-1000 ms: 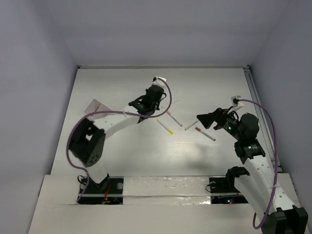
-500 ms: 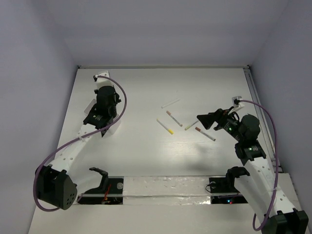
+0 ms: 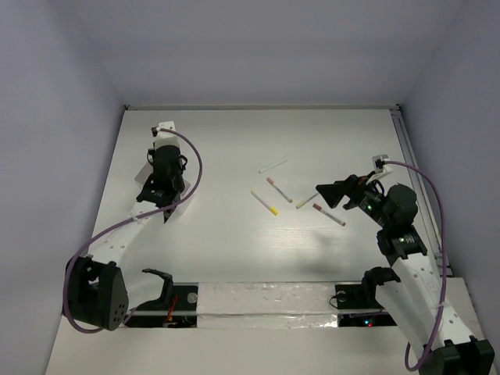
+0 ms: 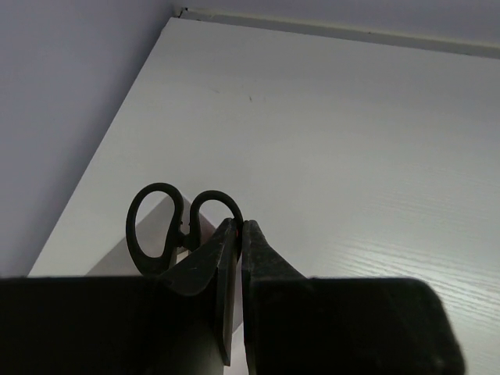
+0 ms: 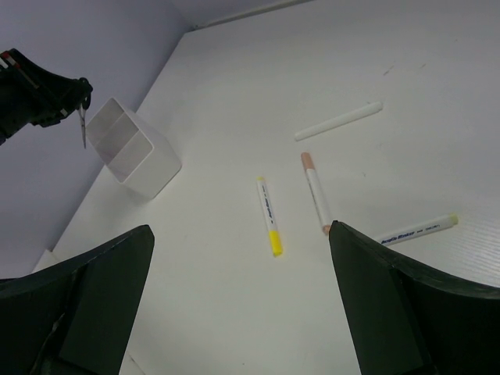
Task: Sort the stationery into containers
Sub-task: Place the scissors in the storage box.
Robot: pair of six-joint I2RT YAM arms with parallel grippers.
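Two fingers of my left end effector [image 4: 239,234] are pressed together on the scissors [image 4: 187,234]. The black loops show just beside the fingertips in the left wrist view, where the blades are hidden. From the right wrist view a thin blade hangs from that end effector, its long axis close to upright, point down.

Directly under and slightly to one side sits the white box [image 5: 152,173], split by a divider into two compartments, both showing nothing inside. The blade tip lines up with the box corner nearest the arm. I cannot tell whether it is over the compartment or just outside the wall, and I judge the drop turns on that. A small shift toward the box centre looks wise before letting go.

My right end effector [image 5: 240,228] is spread wide and holds nothing, well apart from the box, so the left arm is the nearer one. Below it on the bench [image 3: 226,242] lie the pens: a plain white pen [image 5: 338,121], two pink-ended pens [image 5: 314,191], a yellow-ended pen [image 5: 269,215] and a green-ended pen [image 5: 414,229], all loose and unsorted.
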